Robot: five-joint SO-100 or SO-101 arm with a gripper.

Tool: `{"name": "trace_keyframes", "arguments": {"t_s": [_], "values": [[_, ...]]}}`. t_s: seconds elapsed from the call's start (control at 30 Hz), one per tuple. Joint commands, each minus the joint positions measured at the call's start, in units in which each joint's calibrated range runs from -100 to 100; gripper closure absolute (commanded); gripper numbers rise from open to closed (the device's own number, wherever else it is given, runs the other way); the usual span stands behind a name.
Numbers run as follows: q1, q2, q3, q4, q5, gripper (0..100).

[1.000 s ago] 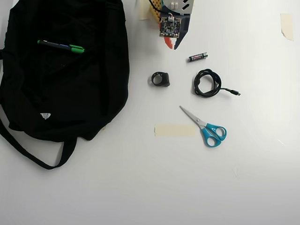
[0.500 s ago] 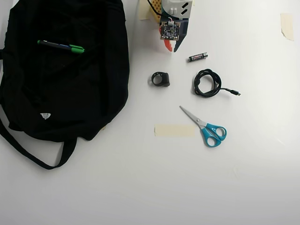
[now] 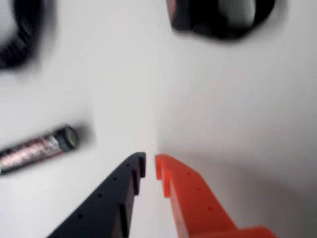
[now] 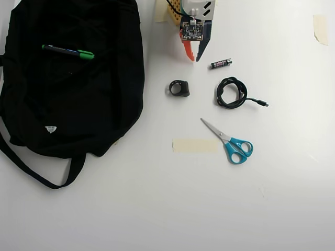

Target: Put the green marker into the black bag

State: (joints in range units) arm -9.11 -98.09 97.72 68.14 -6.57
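Lying on black bag (image 4: 31,120): green marker (image 4: 68,52), dark barrel, green cap; end effector (image 3: 150,166) nearly closed, empty.

**Inspector A:** Surface?

**Inspector B:** White table (image 4: 157,209). The claw (image 4: 193,56) is at its top edge in the overhead view. Battery (image 4: 221,63) just right of the claw.

**A:** Below the claw?

**B:** Small black ring-shaped object (image 4: 179,88), coiled black cable (image 4: 231,93), then blue-handled scissors (image 4: 230,142) and a tape strip (image 4: 194,145).

**A:** Left of it?

**B:** The black bag (image 4: 73,104), well apart, with the green marker (image 4: 68,51) on it.
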Motion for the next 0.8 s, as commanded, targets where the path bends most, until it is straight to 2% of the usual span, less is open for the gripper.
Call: {"name": "trace_keyframes", "arguments": {"t_s": [0.0, 0.77], "values": [[-0.1, -1.6, 1.6, 2.3, -0.1, 98], [0.1, -1.6, 1.6, 2.3, 0.3, 98]]}}
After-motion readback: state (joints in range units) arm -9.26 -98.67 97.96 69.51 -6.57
